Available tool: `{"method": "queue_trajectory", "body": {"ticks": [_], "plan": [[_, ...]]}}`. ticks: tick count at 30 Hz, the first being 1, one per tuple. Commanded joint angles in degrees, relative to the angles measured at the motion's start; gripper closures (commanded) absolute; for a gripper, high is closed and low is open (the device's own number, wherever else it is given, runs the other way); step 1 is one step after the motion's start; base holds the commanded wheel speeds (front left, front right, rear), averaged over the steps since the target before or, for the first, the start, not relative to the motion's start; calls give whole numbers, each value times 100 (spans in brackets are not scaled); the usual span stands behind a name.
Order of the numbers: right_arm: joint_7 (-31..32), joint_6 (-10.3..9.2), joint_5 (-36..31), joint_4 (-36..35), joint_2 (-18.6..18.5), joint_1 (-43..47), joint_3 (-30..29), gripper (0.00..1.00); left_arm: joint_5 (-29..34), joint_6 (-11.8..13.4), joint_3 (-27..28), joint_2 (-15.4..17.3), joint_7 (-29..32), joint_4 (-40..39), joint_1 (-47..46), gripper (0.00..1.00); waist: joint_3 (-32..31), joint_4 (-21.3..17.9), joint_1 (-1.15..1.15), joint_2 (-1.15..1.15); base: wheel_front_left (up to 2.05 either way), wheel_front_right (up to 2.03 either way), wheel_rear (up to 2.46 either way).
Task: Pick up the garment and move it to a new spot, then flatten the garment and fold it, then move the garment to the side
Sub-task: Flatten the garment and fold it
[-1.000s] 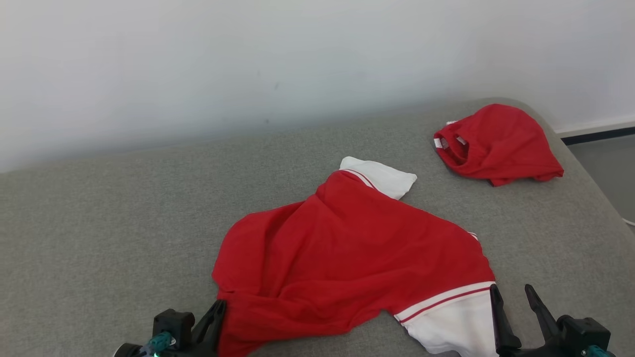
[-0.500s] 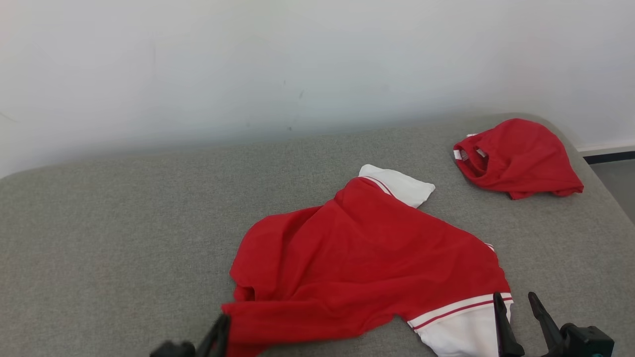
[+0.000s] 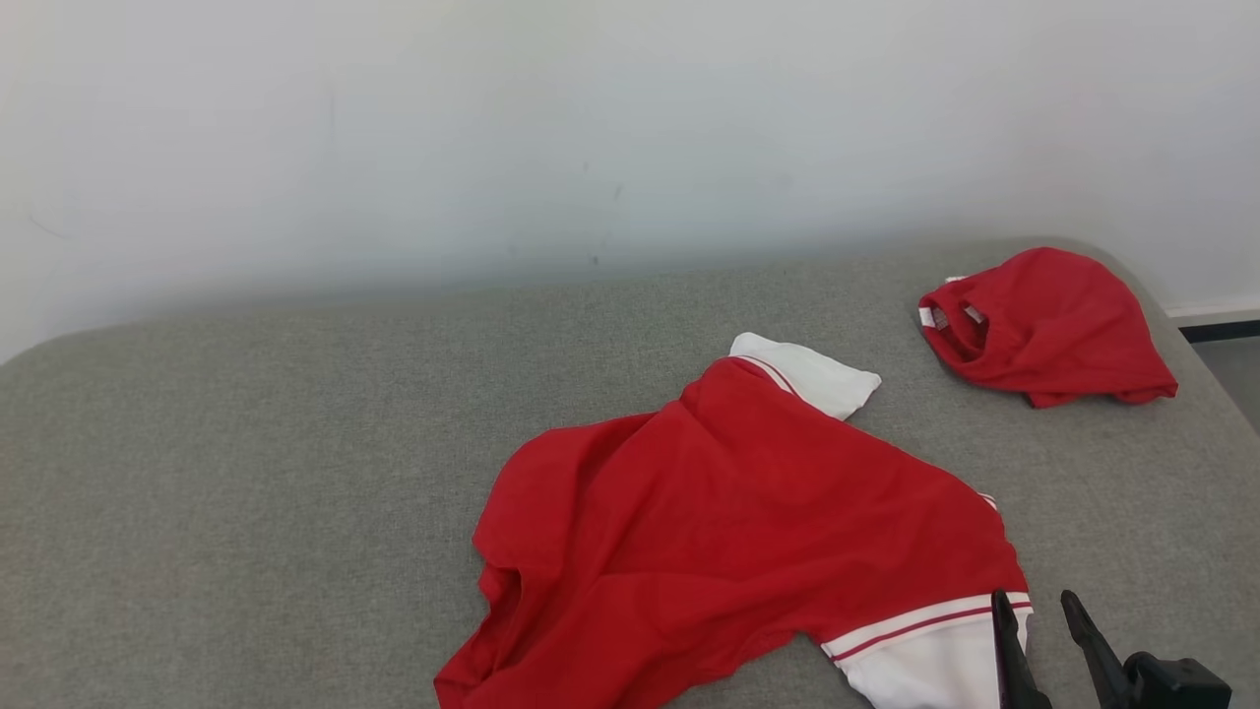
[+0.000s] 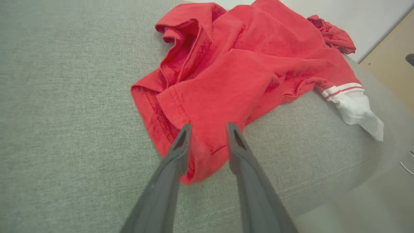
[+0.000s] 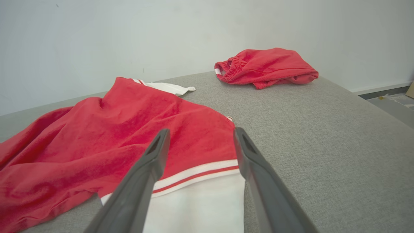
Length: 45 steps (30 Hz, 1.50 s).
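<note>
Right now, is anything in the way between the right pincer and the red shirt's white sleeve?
Nothing visible. The right pincer is open and points straight at the white sleeve end of the red shirt with white sleeves on the grey fabric surface. The other bunched red garment lies well off at the far right corner.

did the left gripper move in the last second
Yes. Judged against the red shorts at the back, the left gripper has drawn back toward the robot from the shirt hem it pinched, its fingers now parted.
</note>
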Motion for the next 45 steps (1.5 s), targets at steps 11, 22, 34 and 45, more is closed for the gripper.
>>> {"method": "queue_trajectory", "body": {"ticks": [11, 22, 34, 45], "plan": [[383, -13, -112, 280, -190, 262, -113, 0, -184, 27, 125, 109, 177, -63, 105, 0, -52, 0, 0, 0, 0, 0, 0], [547, -14, 0, 1167, -215, -24, 12, 0, -342, -126, 22, -51, 247, 557, -109, 0, 28, -73, 0, 0, 0, 0, 0], [647, -14, 355, 2479, 24, -402, 440, 57, -469, -368, -37, -217, 79, 1006, -478, 22, 26, 37, 0, 0, 0, 0, 0], [235, -14, 721, 2513, -254, -499, 665, 100, -464, -308, 50, -132, -97, 892, -350, 100, -71, 13, 0, 0, 0, 0, 0]]}}
